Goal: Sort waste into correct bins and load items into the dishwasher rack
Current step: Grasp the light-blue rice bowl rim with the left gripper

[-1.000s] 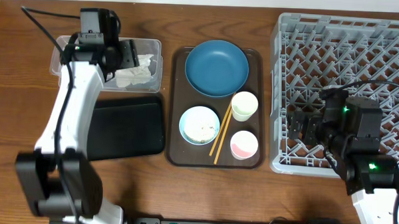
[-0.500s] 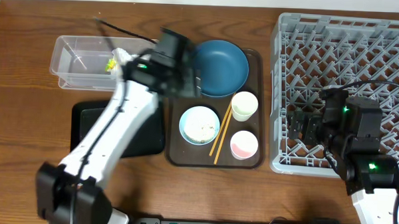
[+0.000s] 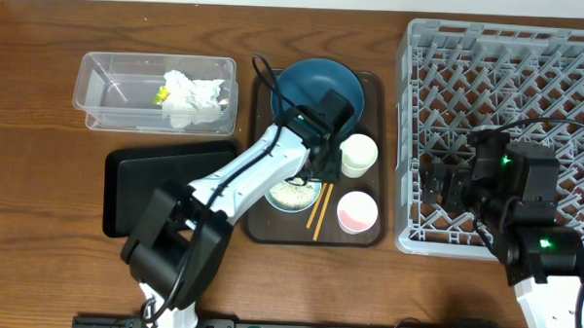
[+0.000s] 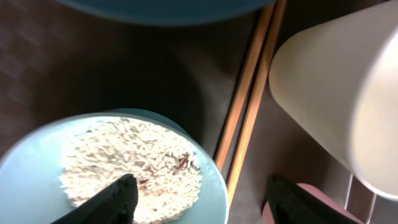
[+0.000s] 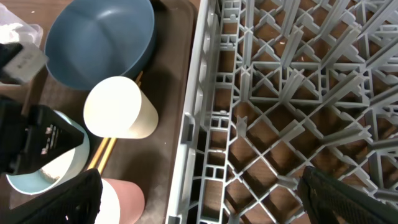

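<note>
Left tool (image 3: 316, 179) low over the brown serving tray (image 3: 260, 229), jaws partly apart and gripping nothing, above the cup-side rim of the pale blue bowl (image 3: 283, 195). Sharing that tray: dark blue plate (image 3: 314, 87), white cup (image 3: 358, 155), pink-lined cup (image 3: 357, 212), and chopsticks (image 3: 320, 212) between bowl and cups. Out on the desk (image 3: 37, 223), on the tray's far side from the rack (image 3: 510, 55): clear tub (image 3: 100, 91) holding tissue (image 3: 192, 97) and wrapper (image 3: 163, 93), with the black tray (image 3: 164, 189) alongside. Right tool (image 3: 436, 179) over the rack's tray-side edge.

From the left wrist: one finger (image 4: 118, 199) above the rice (image 4: 130, 158), the other beyond the chopsticks (image 4: 249, 112), near the white cup (image 4: 336, 87). Probable trouble if closed like this: chopsticks pinched together with the bowl rim, rice smeared, bowl tipped and scraps spilled onto the tray rather than into a bin, cup knocked by the outer finger.

From the right wrist: fingers (image 5: 68, 199) spread wide, empty, rack lattice (image 5: 298, 93) beneath.

Compared with a second ago: left arm then above the clear tub, now swung across to the tray. Right arm unmoved, dishes unshifted.
</note>
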### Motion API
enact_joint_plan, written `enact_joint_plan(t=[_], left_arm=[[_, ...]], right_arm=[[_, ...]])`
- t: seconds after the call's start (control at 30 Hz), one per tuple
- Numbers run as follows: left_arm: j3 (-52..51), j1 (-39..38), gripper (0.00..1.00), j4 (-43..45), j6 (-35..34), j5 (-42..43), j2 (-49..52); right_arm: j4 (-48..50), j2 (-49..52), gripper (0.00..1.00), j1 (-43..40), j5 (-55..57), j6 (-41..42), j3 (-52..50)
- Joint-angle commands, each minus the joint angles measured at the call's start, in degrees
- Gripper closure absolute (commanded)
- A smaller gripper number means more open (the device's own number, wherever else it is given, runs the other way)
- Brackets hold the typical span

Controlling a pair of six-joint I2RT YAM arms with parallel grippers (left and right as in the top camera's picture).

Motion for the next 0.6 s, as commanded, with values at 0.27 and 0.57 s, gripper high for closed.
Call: enact_joint_plan(t=[0.27, 0.57], left_arm=[[-0.70, -0.61, 0.58, 0.20, -2.29, -0.31, 5.03], [-0.70, -1.44, 0.87, 0.20, -2.27, -0.33, 5.84]], right_arm=[[-0.17, -0.33, 0.01, 0.39, 0.11, 0.42, 0.81], [-0.17, -0.33, 0.01, 0.39, 0.11, 0.42, 0.81]])
